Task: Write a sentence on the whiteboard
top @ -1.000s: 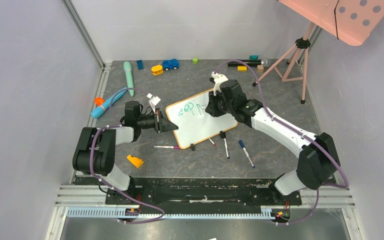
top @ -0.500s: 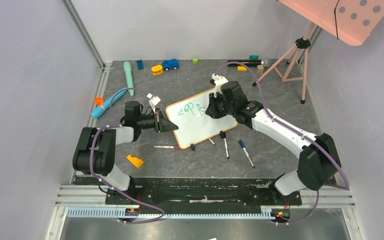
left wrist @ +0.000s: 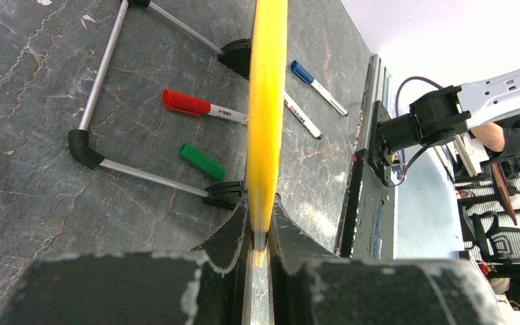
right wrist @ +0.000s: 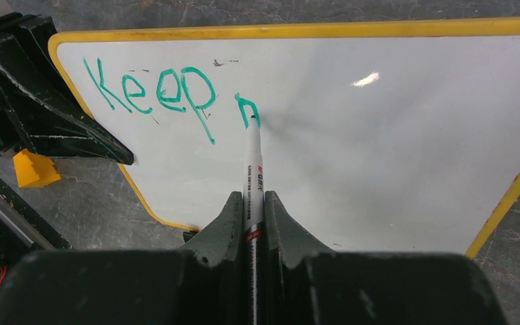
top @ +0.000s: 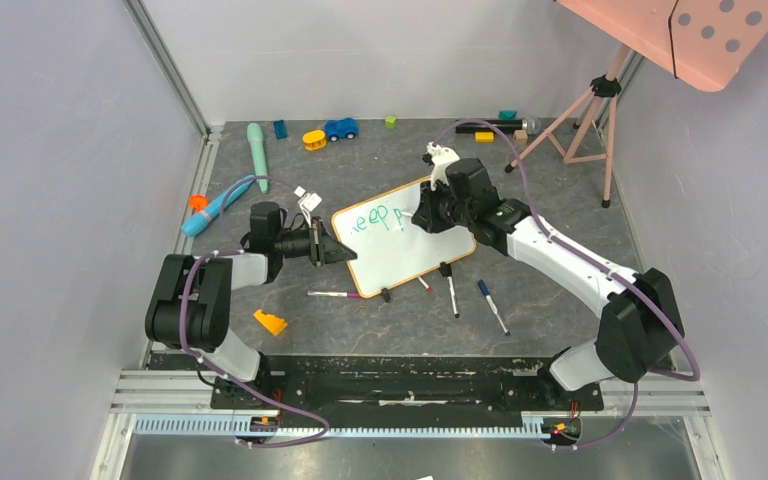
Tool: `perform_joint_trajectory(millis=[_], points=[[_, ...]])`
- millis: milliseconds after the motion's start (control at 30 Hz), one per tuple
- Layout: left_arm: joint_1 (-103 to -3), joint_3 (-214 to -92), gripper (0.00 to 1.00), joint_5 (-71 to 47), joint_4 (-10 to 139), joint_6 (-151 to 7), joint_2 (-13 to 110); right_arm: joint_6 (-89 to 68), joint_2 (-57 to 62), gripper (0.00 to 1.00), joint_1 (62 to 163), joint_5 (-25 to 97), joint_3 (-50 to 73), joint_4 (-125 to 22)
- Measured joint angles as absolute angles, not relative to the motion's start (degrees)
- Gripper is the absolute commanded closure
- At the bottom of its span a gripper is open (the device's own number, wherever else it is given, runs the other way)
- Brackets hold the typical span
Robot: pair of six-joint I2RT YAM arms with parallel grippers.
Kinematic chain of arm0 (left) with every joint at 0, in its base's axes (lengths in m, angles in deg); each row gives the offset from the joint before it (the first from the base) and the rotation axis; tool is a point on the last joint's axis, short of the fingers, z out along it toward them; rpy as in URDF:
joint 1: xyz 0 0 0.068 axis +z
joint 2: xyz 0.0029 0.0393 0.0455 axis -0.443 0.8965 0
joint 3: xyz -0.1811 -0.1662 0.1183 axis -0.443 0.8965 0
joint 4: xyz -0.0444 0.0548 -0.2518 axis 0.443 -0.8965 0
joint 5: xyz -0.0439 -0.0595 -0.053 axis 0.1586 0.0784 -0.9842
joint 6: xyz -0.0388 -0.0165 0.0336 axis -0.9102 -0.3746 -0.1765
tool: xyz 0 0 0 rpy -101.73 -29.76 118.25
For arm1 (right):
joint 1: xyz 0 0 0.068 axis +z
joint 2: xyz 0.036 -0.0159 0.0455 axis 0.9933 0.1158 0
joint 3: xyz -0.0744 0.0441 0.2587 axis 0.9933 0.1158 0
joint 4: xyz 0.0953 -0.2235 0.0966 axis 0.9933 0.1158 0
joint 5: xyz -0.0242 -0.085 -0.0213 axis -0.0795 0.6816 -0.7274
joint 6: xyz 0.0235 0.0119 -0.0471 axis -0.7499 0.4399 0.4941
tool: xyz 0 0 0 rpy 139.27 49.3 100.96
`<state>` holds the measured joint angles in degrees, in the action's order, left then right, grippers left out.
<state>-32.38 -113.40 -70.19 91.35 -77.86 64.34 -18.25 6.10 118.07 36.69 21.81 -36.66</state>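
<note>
Pinching the thin orange frame at the left end of the whiteboard point(top: 410, 255), the left claw point(top: 336, 250) has its two fingers closed on that edge, and its wrist view shows the board edge-on between them. The right claw point(right wrist: 251, 203) is clamped around a white marker point(right wrist: 251, 166), whose green tip touches the board face just right of the writing. The sentence point(right wrist: 156, 91) so far reads "Keep" in green, followed by one unfinished stroke under the tip. The board stands tilted near the middle of the dark grey marbled desk point(top: 360, 330), propped on black clip feet point(top: 384, 295). Behind it, as the left wrist view has it, lie a red-capped marker point(left wrist: 203, 108), a blue-capped marker point(left wrist: 317, 79) and a loose green cap point(left wrist: 202, 162). An orange wedge point(top: 270, 322) sits near the left arm's base. Small toys, among them a blue car point(top: 340, 128), line the far edge, a pink tripod point(top: 585, 110) stands at the far right, and pale grey walls close in the sides.
</note>
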Motion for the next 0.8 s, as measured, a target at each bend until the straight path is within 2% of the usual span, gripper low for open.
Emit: perform_joint_trajectory(millis=[800], points=[[-32.4,-113.4,0.98,-70.2,91.3,-77.9,64.3,-17.3,6.8,1.00,117.6,38.0,19.7,-36.6]])
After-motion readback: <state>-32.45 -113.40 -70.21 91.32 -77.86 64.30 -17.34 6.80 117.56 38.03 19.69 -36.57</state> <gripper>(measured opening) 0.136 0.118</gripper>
